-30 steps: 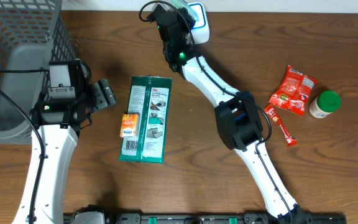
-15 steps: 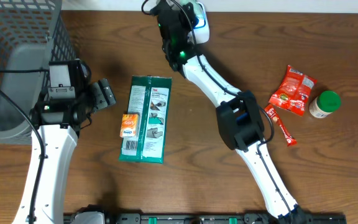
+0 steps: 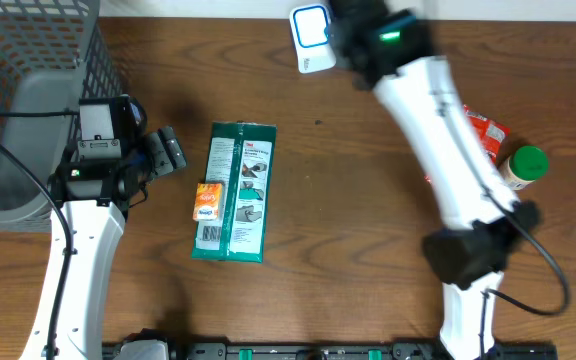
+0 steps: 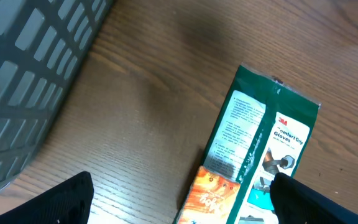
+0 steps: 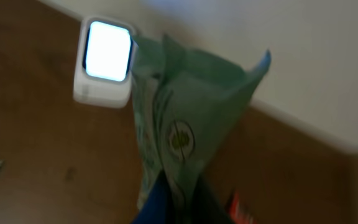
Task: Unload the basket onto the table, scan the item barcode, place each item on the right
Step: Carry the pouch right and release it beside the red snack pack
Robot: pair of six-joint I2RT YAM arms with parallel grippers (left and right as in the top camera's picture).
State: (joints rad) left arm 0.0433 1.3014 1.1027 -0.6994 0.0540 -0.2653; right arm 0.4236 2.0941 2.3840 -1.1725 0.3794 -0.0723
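Pinching green packet point(image 5: 191, 106) in right gripper point(image 5: 176, 186), fingers pressed together, long axis pointing away, just beside lit scanner point(image 5: 104, 59).

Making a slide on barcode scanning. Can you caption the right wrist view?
Right gripper shut on a green packet, held beside the glowing white scanner on the wooden table.

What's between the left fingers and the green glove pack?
Bare tabletop, seen overhead: nothing between the left fingers and the green glove pack; the orange packet lies lower, on top of the pack.
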